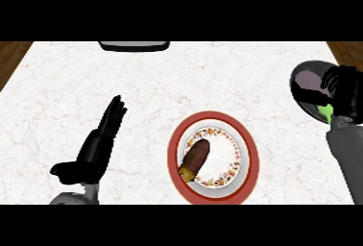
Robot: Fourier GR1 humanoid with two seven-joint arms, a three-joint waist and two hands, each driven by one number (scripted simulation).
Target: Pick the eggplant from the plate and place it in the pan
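Eggplant [196,157] lies on plate [245,158]; right hand [345,91] over pan [306,86].

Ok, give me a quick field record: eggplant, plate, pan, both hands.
eggplant: lying on the plate, untouched
plate: red rim, counter centre-right
pan: dark, right edge, partly hidden by right hand
left hand: open, fingers straight, resting left of plate
right hand: over the pan, fingers unclear
grey object: far edge
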